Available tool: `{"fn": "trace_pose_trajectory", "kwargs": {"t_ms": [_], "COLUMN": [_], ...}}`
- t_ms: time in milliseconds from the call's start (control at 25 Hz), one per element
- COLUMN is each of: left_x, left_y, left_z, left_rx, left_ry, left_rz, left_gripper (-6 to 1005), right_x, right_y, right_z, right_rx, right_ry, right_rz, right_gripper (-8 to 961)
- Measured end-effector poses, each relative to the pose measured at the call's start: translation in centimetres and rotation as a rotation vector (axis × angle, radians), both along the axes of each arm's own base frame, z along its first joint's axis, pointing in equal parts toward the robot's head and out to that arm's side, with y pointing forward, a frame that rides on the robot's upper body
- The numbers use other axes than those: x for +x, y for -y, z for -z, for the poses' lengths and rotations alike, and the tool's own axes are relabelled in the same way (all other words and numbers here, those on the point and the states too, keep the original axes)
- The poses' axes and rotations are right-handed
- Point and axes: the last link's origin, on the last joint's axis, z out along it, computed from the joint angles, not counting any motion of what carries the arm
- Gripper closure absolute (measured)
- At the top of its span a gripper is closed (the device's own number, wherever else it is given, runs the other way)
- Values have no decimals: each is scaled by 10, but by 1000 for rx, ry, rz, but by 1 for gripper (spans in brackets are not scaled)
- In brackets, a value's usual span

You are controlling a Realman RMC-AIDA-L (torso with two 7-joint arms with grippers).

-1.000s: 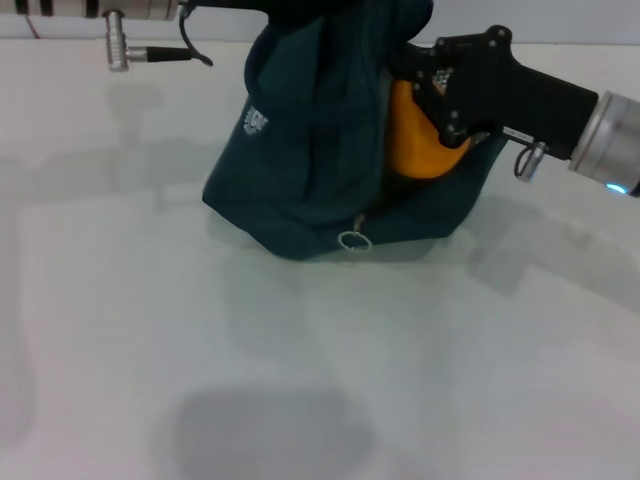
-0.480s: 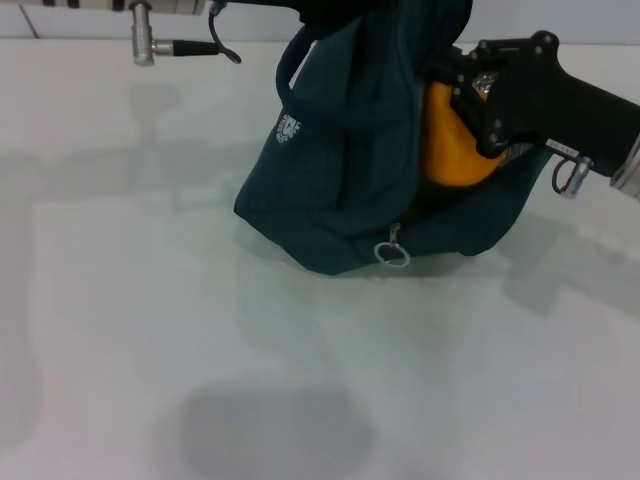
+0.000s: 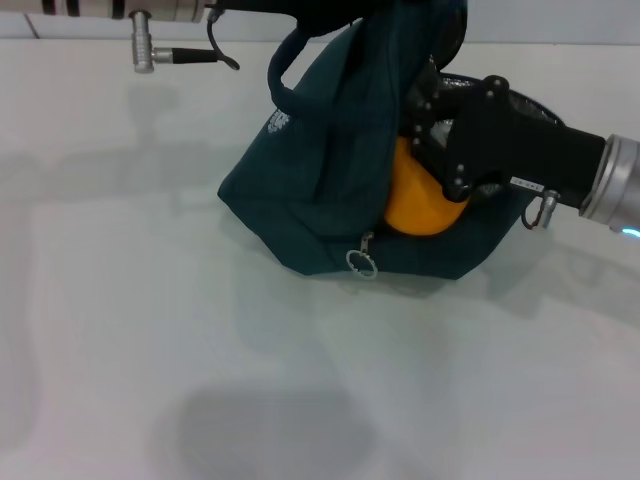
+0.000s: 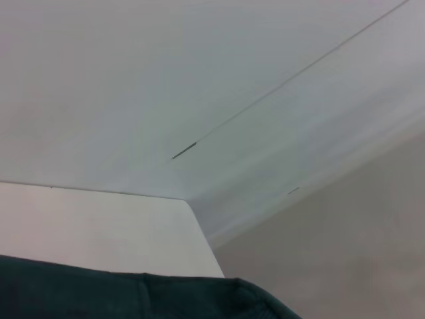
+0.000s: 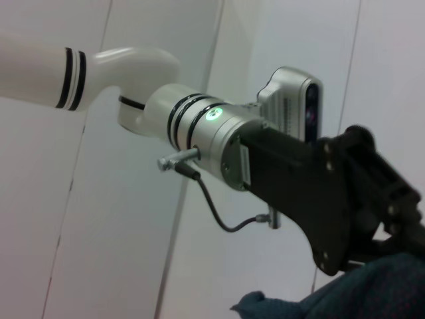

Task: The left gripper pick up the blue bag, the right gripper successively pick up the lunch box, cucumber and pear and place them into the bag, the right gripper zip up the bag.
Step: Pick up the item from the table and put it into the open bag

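**Camera placement across the three views**

The head camera is looking forward and down at the white table [image 3: 200, 380], framing the blue bag [image 3: 330, 190] at middle distance. The left wrist camera is facing outward toward wall and floor, catching only bag fabric [image 4: 133, 299]. The right wrist camera is looking across at the left gripper [image 5: 392, 232], sharing the bag's edge [image 5: 358, 292].

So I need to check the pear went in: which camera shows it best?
The head view: the pear shows orange in the blue bag mouth, against the right gripper. The left and right wrist views show only bag fabric, no pear.
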Motion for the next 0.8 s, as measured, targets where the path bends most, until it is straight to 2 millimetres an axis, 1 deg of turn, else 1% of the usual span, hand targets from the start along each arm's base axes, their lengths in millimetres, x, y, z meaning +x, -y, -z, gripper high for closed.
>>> {"fn": "trace_pose_trajectory", "kwargs": {"t_ms": [440,800], "left_x": [2,-2], "left_y": [3,3], "left_z": [2,1], "left_rx": [-14,-13], "left_ry": [14,13], "left_rz": [7,-2], "left_gripper": [927,927], "right_x": [-2,-4], "right_y": [-19,-20], "right_z": [3,-1], "right_rx": [61,77], "right_ry": [73,48], "right_rz": [39,36], "right_gripper": [871,869]}}
